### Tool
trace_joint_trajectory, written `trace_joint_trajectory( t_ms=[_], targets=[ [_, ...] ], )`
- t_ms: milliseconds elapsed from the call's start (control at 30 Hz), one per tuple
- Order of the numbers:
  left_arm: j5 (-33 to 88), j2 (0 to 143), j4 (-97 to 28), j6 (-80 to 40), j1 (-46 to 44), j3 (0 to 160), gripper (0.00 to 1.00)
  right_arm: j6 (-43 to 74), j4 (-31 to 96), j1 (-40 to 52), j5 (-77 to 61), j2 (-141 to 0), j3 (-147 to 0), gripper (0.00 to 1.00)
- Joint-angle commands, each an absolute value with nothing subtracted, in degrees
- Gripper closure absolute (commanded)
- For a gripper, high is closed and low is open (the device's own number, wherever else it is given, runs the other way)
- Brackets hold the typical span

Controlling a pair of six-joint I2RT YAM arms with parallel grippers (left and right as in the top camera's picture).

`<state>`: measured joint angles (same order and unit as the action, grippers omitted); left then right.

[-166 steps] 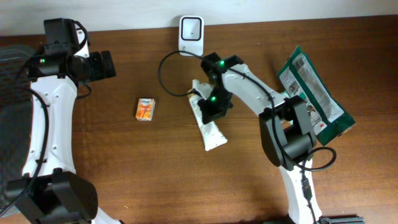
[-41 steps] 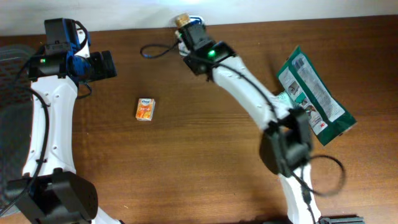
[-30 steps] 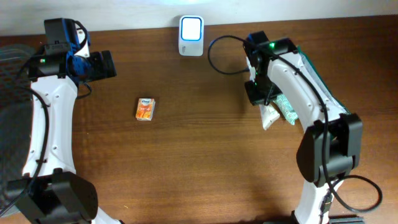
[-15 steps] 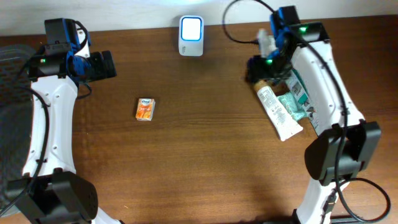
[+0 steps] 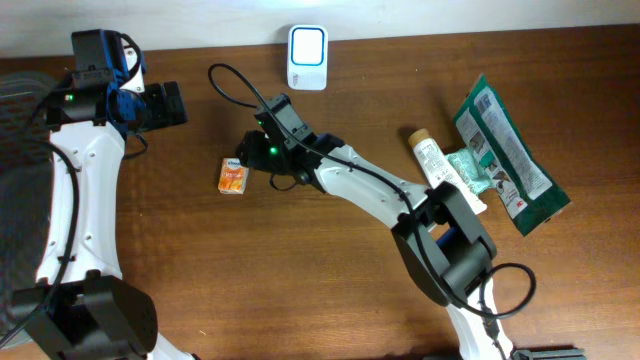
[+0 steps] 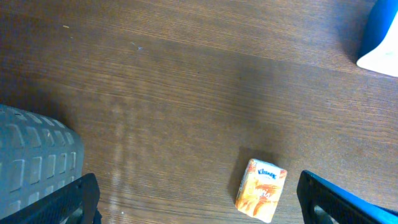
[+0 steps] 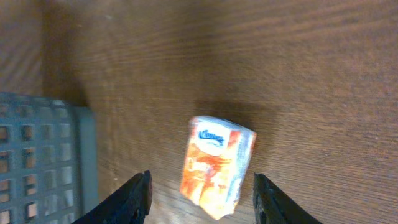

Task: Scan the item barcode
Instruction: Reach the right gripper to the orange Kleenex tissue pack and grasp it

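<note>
The white squeeze tube with a tan cap [image 5: 445,178], gripped mid-table by the right gripper [image 7: 202,190] five seconds ago and then carried up toward the far edge, now lies loose near the right edge of the wooden table [image 5: 350,290], just beside the dark green foil pouch [image 5: 510,150]. The gripper has let go and swung across to the left half. Its jaws now stand apart over the small orange tissue pack [image 7: 216,167], one finger on either side, not touching it.

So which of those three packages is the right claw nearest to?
The small orange tissue pack: the right gripper hangs open around it. The white tube and green pouch lie together, far off.
</note>
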<state>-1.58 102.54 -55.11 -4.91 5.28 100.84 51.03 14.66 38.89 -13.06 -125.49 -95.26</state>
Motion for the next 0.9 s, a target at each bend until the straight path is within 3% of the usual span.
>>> trace_joint_trajectory(
  t_ms=[0,133,333,400,500,633,733,867],
  targets=[
    [-1.93,102.10,-55.05,-4.21,5.43,100.92,0.01,51.18,12.99,39.75,-11.84,-128.81,-95.09,0.55],
    [-1.96,102.10,-55.02,-4.21,5.43,100.92,0.01,45.60,9.89,42.11,-11.97,-132.33,-95.09,0.68],
    [-1.93,102.10,-55.05,-4.21,5.41,100.92,0.01,43.27,8.97,44.18,-10.66,-136.68,-95.09,0.70],
    [-1.93,102.10,-55.05,-4.21,5.39,100.92,0.01,41.91,11.07,44.05,-9.85,-136.64,-95.15,0.96],
    [-1.93,102.10,-55.05,-4.21,5.37,100.92,0.01,37.91,18.57,41.58,-11.44,-133.49,-95.59,0.96],
    [-1.93,102.10,-55.05,-4.21,5.39,100.92,0.01,4.40,42.26,33.36,-25.28,-121.43,-95.57,0.96],
    [-1.93,102.10,-55.05,-4.21,5.39,100.92,0.01,-13.47,55.86,28.47,-23.88,-120.66,-95.44,0.96],
    [-1.93,102.10,-55.05,-4.21,5.39,100.92,0.01,-14.74,56.36,27.22,-11.09,-121.30,-95.39,0.92]
  ],
)
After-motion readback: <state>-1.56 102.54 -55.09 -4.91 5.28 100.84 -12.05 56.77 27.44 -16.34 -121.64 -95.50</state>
